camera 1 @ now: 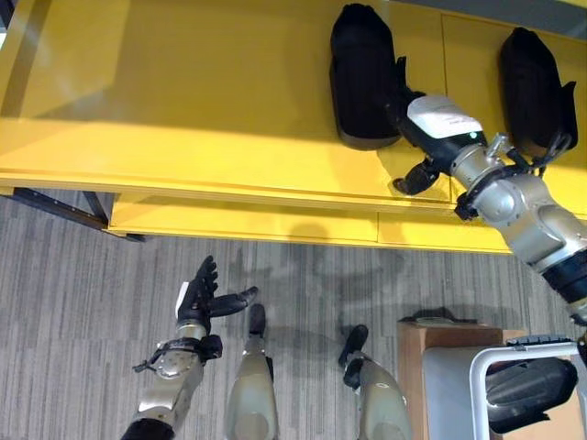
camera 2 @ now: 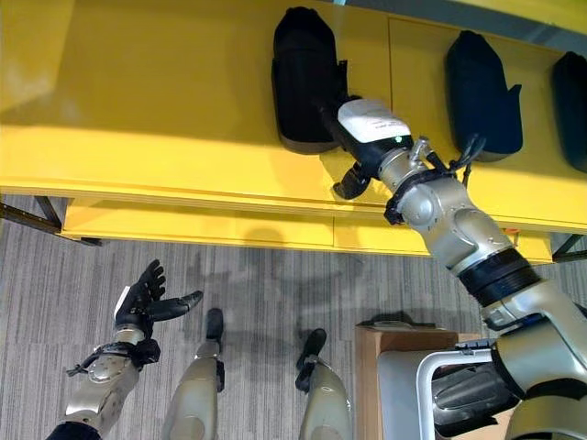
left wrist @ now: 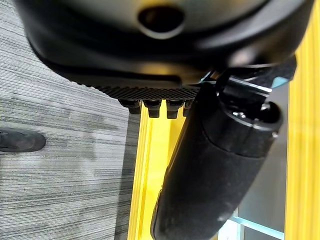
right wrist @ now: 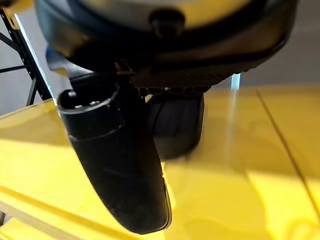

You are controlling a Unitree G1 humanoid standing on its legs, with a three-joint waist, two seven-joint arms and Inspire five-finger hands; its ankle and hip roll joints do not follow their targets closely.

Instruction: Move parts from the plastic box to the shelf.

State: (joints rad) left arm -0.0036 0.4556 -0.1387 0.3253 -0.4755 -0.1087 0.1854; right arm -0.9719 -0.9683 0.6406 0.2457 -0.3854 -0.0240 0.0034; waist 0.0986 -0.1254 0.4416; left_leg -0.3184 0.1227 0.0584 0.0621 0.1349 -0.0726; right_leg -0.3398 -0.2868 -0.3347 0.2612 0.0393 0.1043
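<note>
A black moulded part (camera 1: 362, 78) lies on the yellow shelf (camera 1: 183, 101). My right hand (camera 1: 442, 126) reaches over the shelf's front edge; its straight fingers rest against that part's right side, and its thumb (right wrist: 120, 170) hangs clear of it, so the hand is open. The right wrist view has the same part (right wrist: 177, 130) just past the fingers. My left hand (camera 1: 204, 298) hovers well above the floor at the lower left, open and holding nothing. At the lower right stands the grey plastic box (camera 1: 449, 385) with another black part (camera 1: 532, 390) in it.
Two more black parts (camera 1: 535, 87) (camera 2: 573, 110) lie further right on the shelf. Its left half is bare. A lower yellow ledge (camera 1: 238, 220) runs under the front edge. The box rests on a brown stand (camera 1: 415, 344) on grey carpet.
</note>
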